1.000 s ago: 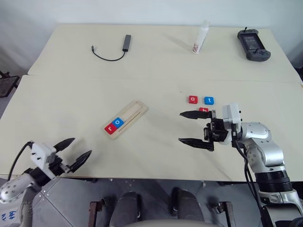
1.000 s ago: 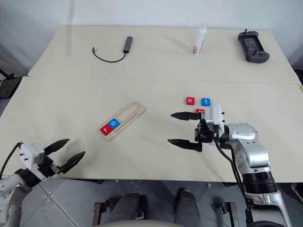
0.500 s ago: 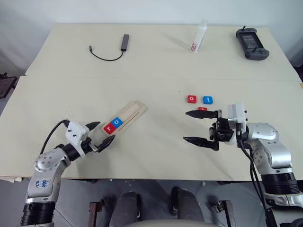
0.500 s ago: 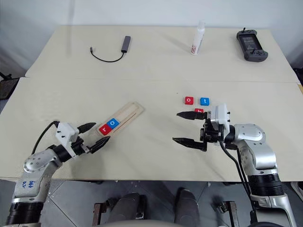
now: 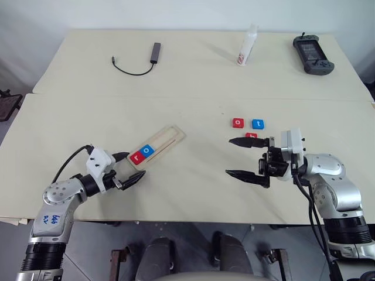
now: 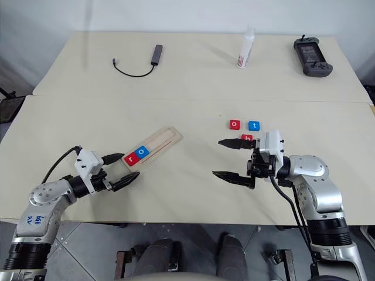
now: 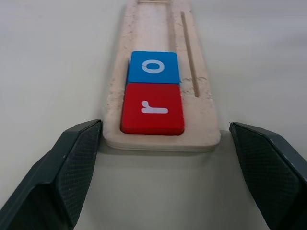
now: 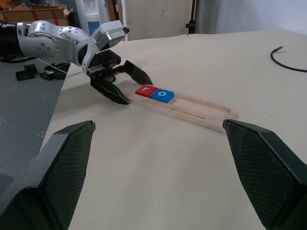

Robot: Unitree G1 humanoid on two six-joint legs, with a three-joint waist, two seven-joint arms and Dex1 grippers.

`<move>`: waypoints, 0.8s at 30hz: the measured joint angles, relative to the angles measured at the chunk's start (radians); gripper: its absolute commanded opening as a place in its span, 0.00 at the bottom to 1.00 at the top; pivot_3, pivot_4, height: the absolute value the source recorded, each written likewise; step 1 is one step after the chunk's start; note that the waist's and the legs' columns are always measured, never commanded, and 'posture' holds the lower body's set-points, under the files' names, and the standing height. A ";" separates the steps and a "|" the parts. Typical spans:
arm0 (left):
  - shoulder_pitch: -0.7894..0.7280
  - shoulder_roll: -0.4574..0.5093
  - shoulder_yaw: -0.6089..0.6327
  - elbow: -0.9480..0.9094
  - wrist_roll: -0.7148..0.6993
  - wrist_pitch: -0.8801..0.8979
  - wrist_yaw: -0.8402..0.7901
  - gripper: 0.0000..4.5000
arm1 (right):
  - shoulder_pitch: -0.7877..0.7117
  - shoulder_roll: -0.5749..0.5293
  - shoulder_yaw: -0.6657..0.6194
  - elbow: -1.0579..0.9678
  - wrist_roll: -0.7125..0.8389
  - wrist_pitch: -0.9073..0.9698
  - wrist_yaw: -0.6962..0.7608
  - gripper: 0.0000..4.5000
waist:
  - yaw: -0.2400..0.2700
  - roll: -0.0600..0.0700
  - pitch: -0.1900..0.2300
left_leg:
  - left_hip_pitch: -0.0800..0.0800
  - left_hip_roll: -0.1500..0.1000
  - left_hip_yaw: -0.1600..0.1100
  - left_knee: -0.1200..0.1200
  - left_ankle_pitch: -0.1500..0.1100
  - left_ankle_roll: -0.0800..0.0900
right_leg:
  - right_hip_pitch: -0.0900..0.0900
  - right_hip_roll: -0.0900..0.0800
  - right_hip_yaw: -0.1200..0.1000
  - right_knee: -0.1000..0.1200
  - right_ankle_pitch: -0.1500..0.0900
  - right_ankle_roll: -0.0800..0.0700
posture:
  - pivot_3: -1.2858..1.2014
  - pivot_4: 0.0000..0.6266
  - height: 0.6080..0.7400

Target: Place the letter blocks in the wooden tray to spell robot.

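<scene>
Table [image 5: 193, 88]: pale, before me.
My side: wooden tray [image 5: 157, 147]; three loose letter blocks [image 5: 239, 123].
Far side: cable adapter [image 5: 155, 52], white bottle [image 5: 247, 45], handheld controller [image 5: 313, 55].

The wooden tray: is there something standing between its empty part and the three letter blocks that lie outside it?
Nothing visible does. The bare table lies between the wooden tray and the loose blocks: red o, blue t and a third red one, partly hidden behind the open right gripper. The gripper hangs beside that path.
</scene>
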 measured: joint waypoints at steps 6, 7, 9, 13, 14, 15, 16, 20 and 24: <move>-0.028 0.000 -0.010 0.031 0.003 0.000 -0.017 1.00 | 0.003 0.000 0.000 -0.011 0.000 0.001 -0.005 0.99 | 0.004 0.000 0.000 | 0.000 0.000 0.000 0.000 0.000 0.000 | 0.000 0.000 0.000 0.000 0.000 0.000 | 0.52 0.24 1.00; -0.036 -0.002 -0.013 0.038 0.004 0.000 -0.017 1.00 | 0.006 0.000 0.000 -0.018 0.000 0.001 -0.007 0.99 | 0.005 0.000 0.000 | 0.000 0.000 0.000 0.000 0.000 0.000 | 0.000 0.000 0.000 0.001 0.000 0.000 | 0.52 0.24 1.00; -0.049 -0.003 -0.020 0.046 0.006 0.004 -0.017 1.00 | 0.012 0.000 -0.001 -0.025 0.000 0.001 -0.009 0.99 | 0.004 0.000 0.000 | 0.000 0.000 0.000 0.000 0.000 0.000 | 0.000 0.000 0.000 0.001 0.000 0.000 | 0.52 0.24 1.00; -0.082 -0.010 -0.037 0.068 0.014 0.011 -0.006 1.00 | 0.033 0.000 -0.003 -0.026 0.000 0.002 -0.015 0.99 | 0.006 0.001 -0.001 | 0.001 0.000 0.000 0.000 0.000 0.000 | 0.001 0.000 0.000 0.001 0.000 0.000 | 0.52 0.24 1.00; -0.086 -0.011 -0.039 0.072 0.016 0.011 -0.004 0.96 | 0.035 0.000 -0.003 -0.026 0.000 0.002 -0.016 1.00 | 0.005 0.002 -0.001 | 0.001 0.000 0.000 0.000 0.000 0.000 | 0.001 0.000 0.000 0.001 0.000 0.000 | 0.52 0.24 1.00; -0.087 -0.011 -0.042 0.074 0.020 0.010 -0.003 0.91 | 0.035 0.000 -0.004 -0.026 0.000 0.002 -0.018 1.00 | 0.004 0.002 -0.001 | 0.002 0.000 0.000 0.000 0.000 0.000 | 0.001 0.000 0.000 0.001 0.000 0.000 | 0.52 0.24 1.00; -0.088 -0.011 -0.046 0.077 0.024 0.008 0.000 0.88 | 0.036 0.000 -0.004 -0.026 0.000 0.001 -0.020 1.00 | 0.004 0.002 -0.001 | 0.002 0.000 0.000 0.000 0.000 0.000 | 0.001 0.000 0.000 0.001 0.000 0.000 | 0.52 0.24 1.00; -0.083 -0.011 -0.046 0.083 0.029 -0.010 0.002 0.75 | 0.046 0.000 -0.005 -0.026 0.000 0.001 -0.025 1.00 | 0.003 0.002 -0.001 | 0.002 0.000 0.001 0.000 0.000 0.000 | 0.001 0.000 0.001 0.001 0.000 0.000 | 0.52 0.24 1.00; -0.080 -0.017 -0.037 0.086 0.018 -0.037 -0.018 0.75 | 0.058 -0.002 -0.009 -0.030 0.000 0.001 -0.028 1.00 | 0.004 0.002 -0.001 | 0.002 0.000 0.001 0.000 0.000 0.000 | 0.001 0.000 0.001 0.001 0.000 0.000 | 0.52 0.24 1.00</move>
